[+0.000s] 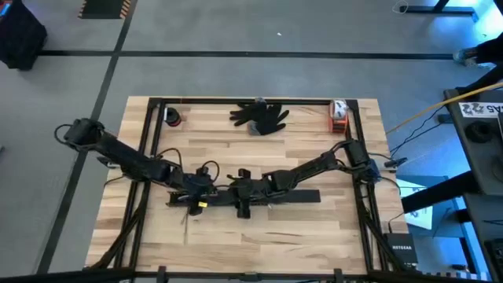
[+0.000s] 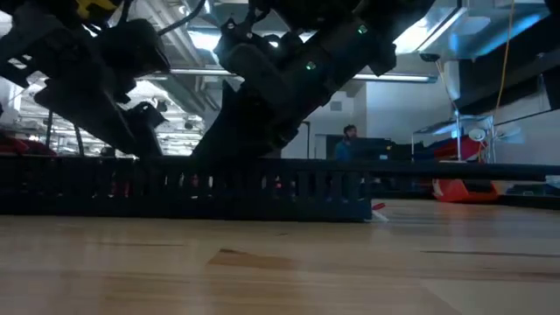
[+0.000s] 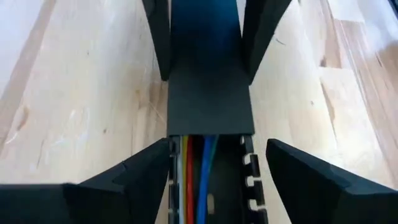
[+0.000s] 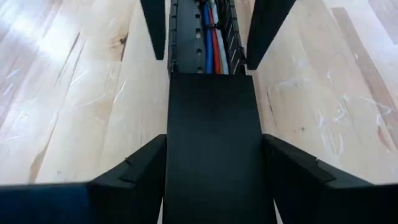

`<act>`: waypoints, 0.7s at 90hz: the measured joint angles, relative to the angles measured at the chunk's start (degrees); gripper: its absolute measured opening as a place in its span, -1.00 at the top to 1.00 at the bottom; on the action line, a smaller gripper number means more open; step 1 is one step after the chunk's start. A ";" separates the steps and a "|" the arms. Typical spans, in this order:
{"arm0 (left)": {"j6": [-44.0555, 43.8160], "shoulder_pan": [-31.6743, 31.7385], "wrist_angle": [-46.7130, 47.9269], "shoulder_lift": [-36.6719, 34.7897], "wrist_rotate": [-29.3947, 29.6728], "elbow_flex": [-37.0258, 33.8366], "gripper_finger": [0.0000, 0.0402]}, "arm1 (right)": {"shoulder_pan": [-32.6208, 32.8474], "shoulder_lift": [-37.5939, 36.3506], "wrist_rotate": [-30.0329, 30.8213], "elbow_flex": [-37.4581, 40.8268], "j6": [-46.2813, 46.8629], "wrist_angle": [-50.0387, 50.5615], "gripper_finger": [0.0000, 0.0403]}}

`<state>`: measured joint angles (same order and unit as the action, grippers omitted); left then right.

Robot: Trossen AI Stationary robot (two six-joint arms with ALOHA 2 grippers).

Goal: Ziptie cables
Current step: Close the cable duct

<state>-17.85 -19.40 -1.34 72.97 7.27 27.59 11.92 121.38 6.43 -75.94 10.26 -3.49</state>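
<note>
A long black slotted bar (image 1: 295,196) lies flat on the wooden table, left to right. It is an open channel, and a black lid (image 3: 210,106) covers part of it. The cables (image 3: 194,186), yellow, red, blue and grey, lie side by side in the uncovered part of the channel. My left gripper (image 3: 217,171) is open and low over that part, with one finger on each side of the bar. My right gripper (image 4: 214,158) faces it from the table's right and is shut on the covered part. My left gripper has one finger (image 3: 146,180) right against the bar's side wall; I cannot tell whether it touches. The other finger stands clear of the bar. My right gripper pinches the lid's two long edges (image 4: 169,149) between its two fingers. The fingers slant down from the table's right and run along the bar. The bar stays flat on the table.
A pair of black gloves (image 1: 261,116), a red and white object (image 1: 338,112) and a small dark roll (image 1: 173,118) lie along the far edge. Black frame rails (image 1: 149,134) border the table. A person (image 2: 350,140) stands far off in the room.
</note>
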 joint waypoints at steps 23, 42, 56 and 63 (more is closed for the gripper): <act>0.31 0.00 0.21 -0.22 0.08 -0.02 -0.26 | 0.00 -0.02 -0.52 0.04 -0.01 -0.02 -0.12; 0.26 0.00 0.29 -0.20 0.15 -0.04 -0.26 | 0.00 -0.02 -0.67 0.07 -0.02 -0.04 -0.12; 0.35 0.00 0.39 -0.16 0.44 -0.06 -0.26 | 0.00 -0.02 -0.87 0.09 -0.02 -0.05 -0.12; 0.35 0.00 0.42 -0.12 0.61 -0.06 -0.26 | 0.00 -0.02 -0.89 0.09 -0.02 -0.07 -0.12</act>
<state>-17.50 -19.40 -0.91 72.86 7.88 27.53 11.92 121.36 5.54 -75.85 10.24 -3.55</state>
